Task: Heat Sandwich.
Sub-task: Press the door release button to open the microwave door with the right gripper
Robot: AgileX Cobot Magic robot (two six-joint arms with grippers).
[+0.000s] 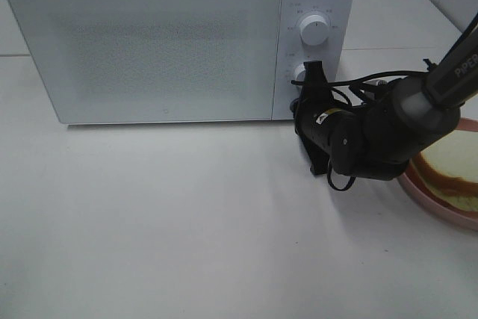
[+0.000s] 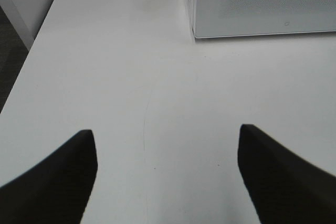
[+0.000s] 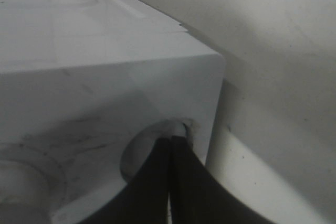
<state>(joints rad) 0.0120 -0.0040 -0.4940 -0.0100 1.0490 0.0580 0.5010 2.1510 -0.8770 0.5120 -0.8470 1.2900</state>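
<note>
Judging by the shut microwave [image 1: 149,42] w/ the sandwich [image 1: 452,173] outside on its pink plate [image 1: 437,205] at the bench's [image 1: 187,222] right edge, heating hasn't begun; approx. all steps remain. Right pincer [image 1: 308,72], tips together, presses at the lower knob [image 3: 142,148], mostly hiding it. Left pincer [image 2: 167,129] gapes apart over the bench; plate is cut off by frame.

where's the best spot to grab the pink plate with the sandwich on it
Probably the raised rim of the pink plate, on its exposed front-left arc, approached low from the open table. The sandwich sits back from that lip, leaving finger room; the plate's far side is hidden under the right arm.
</note>
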